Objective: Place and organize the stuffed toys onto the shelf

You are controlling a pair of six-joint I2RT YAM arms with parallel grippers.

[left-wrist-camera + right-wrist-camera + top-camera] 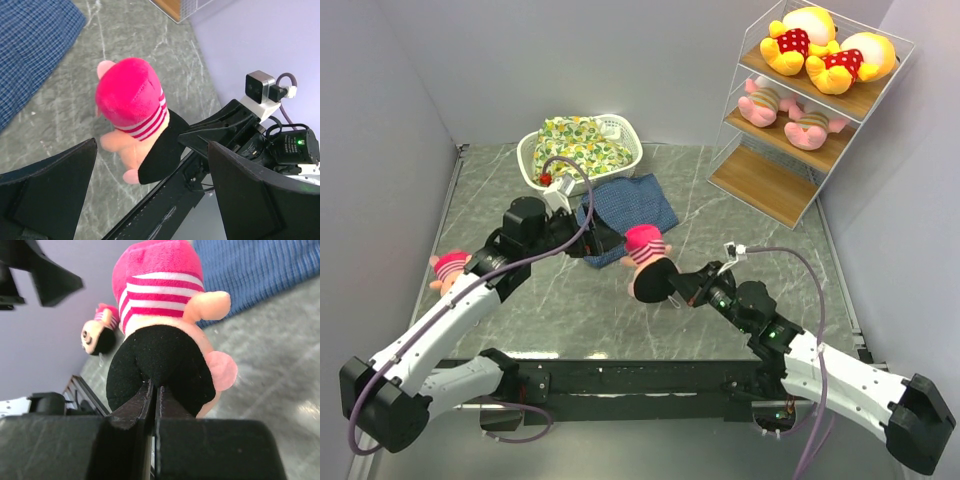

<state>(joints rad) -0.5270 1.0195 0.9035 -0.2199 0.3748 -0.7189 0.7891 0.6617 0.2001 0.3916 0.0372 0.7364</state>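
Observation:
My right gripper [672, 286] [154, 390] is shut on the black hair of a pink-clad doll [645, 252] [161, 300] and holds it above the table's middle. The doll also shows in the left wrist view [131, 102]. My left gripper [603, 240] [152, 200] is open and empty, just left of that doll, over the edge of the blue cloth. A second pink-clad doll [450, 268] [97, 334] lies at the far left by my left arm. The shelf [770, 185] stands at the back right: two yellow bears [798, 40] on its top board, two pink piglets [762, 102] on the middle board, the bottom board bare.
A blue folded cloth [635, 205] [30, 55] lies behind the held doll. A white basket [625, 140] with a yellow-green floral bundle [575, 145] stands at the back centre. Grey walls close the left, back and right sides.

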